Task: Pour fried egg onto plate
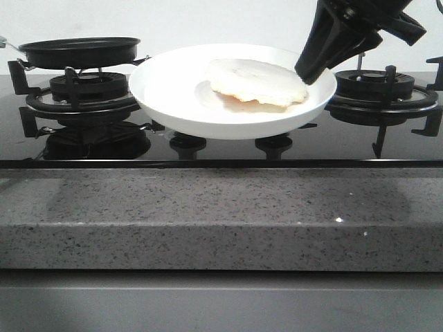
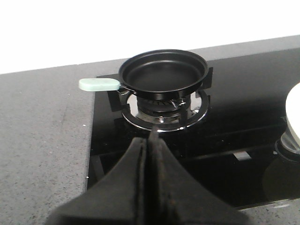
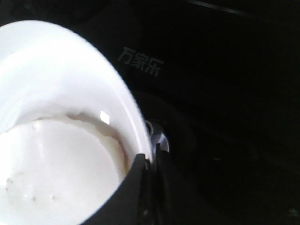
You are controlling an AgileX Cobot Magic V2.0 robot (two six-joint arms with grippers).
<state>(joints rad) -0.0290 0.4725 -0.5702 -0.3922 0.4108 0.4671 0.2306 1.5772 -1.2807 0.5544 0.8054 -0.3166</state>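
White plate (image 1: 173,97) with egg (image 1: 257,81): my right claw (image 1: 309,72) angles down, clamped on its right rim; left claw (image 2: 147,143) closed, empty, facing pan (image 2: 161,72).

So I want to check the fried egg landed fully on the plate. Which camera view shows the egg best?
The front view: the whole fried egg lies inside the plate, orange patch visible at its near edge. The right wrist view shows it close up but partly cut off. The left wrist view shows no egg.

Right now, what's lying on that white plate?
The fried egg lies on the plate, an orange patch peeking out beneath it. The right pincer grips the rim, hiding that edge.
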